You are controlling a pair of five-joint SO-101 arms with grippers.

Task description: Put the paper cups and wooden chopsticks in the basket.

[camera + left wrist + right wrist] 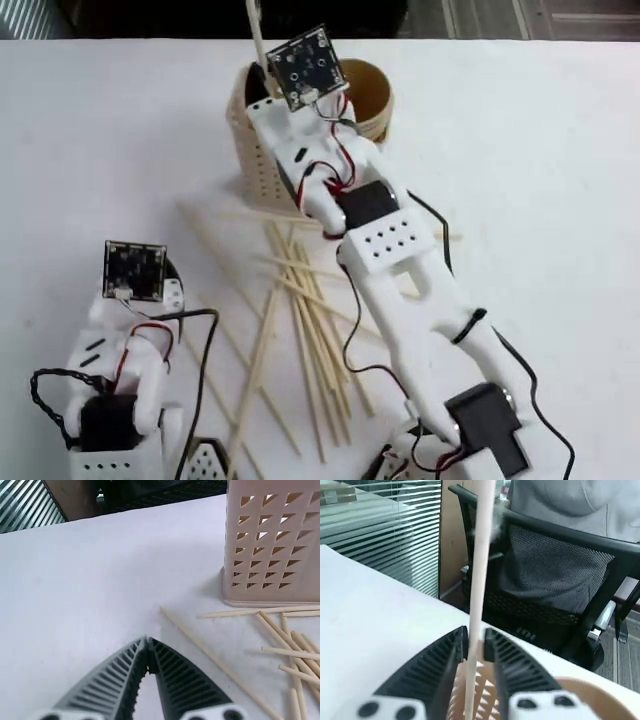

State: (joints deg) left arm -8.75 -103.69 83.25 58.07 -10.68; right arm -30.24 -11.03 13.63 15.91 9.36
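At the lower left of the high view the left tool is closed on nothing, low over the bench; the loose chopsticks lie fanned mid-frame, just to its right. At top centre the right tool pinches one chopstick upright, its long axis vertical, with the basket directly beneath; a simple release looks enough; the paper cup sits at the basket's right.

**Bright, even light over white table**

Soft, even light falls on the white table, which shows nearly washed out in the high view; the arms cast only faint, diffuse shadows and the scattered chopsticks thin ones. A soft shadow pools at the foot of the basket. Daylight stripes the blinds, and the upright chopstick glares pale against a dark chair
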